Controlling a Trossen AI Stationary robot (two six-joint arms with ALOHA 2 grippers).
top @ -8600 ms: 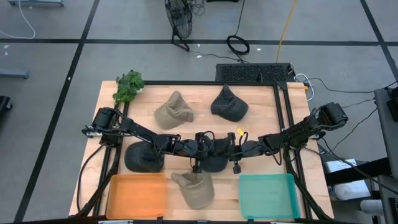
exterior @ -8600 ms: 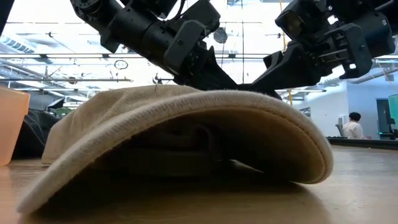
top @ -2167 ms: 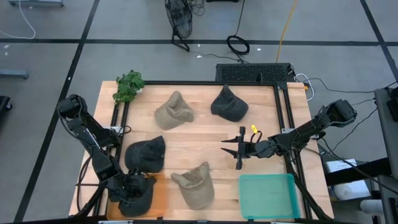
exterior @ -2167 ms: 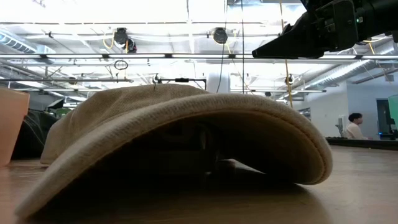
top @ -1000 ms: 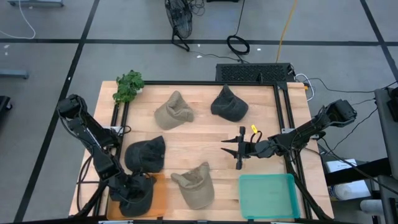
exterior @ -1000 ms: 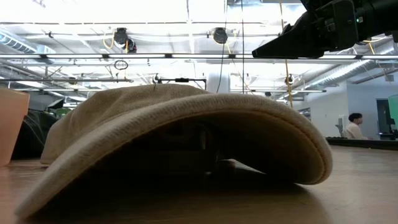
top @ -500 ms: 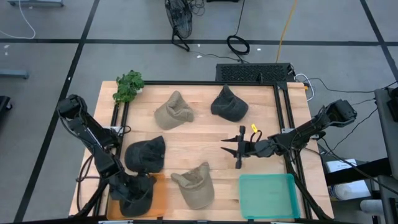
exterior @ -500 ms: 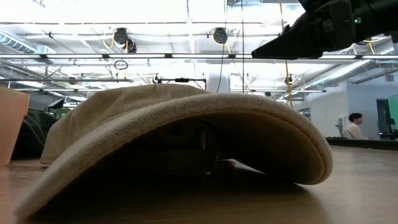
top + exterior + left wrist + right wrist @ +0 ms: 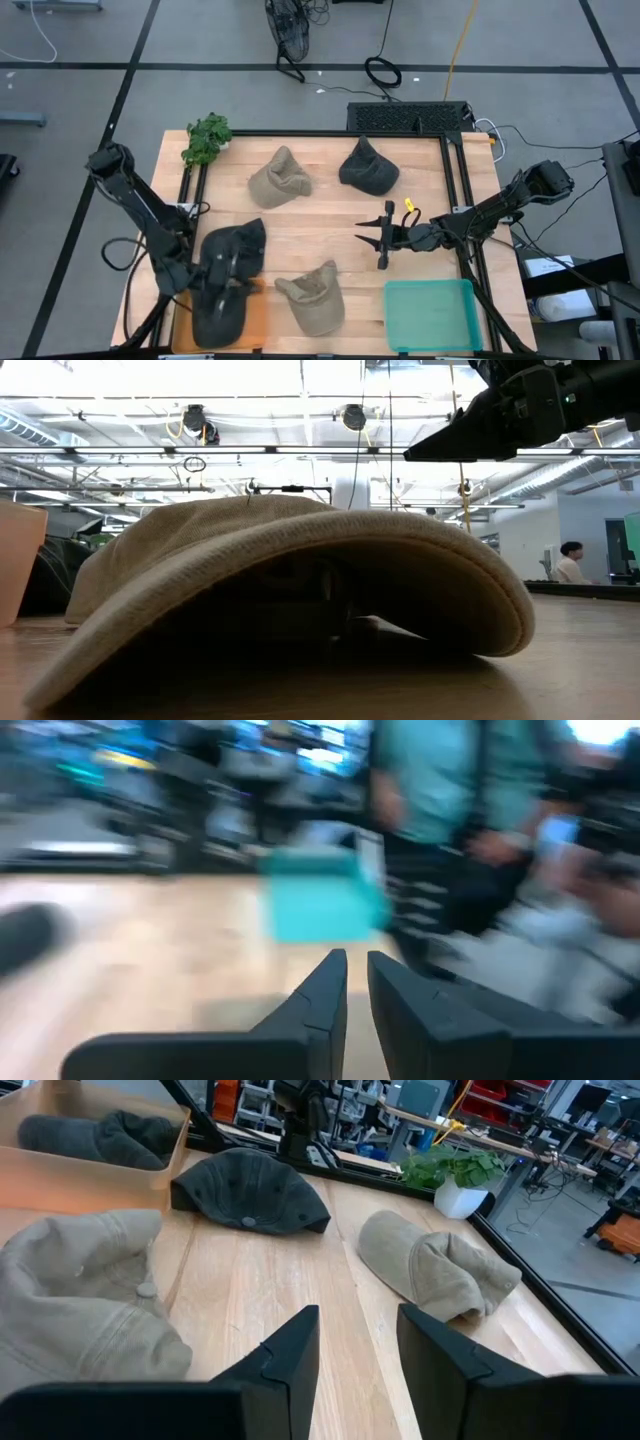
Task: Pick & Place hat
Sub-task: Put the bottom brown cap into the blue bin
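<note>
Five hats are in view, and I judge the step in hand to be clearing away from a finished drop. Nearest the front edge, one dark hat (image 9: pixel 220 318) lies slumped inside the orange tray (image 9: pixel 257 316). A tan hat (image 9: pixel 315 297) sits crumpled just beside it on the table (image 9: pixel 330 215), with the teal tray (image 9: pixel 430 315) further along. The left gripper (image 9: pixel 356 965) hovers at the orange tray's inner edge, its fingers nearly pressed together with nothing between them. To do this well, I would lift it straight and avoid snagging the second dark hat (image 9: pixel 238 245) just behind. The right gripper (image 9: pixel 385 238) waits mid-table, spread and empty. Farthest back lie another tan hat (image 9: pixel 278 178) and a dark one (image 9: pixel 368 168), both soft and folded.
</note>
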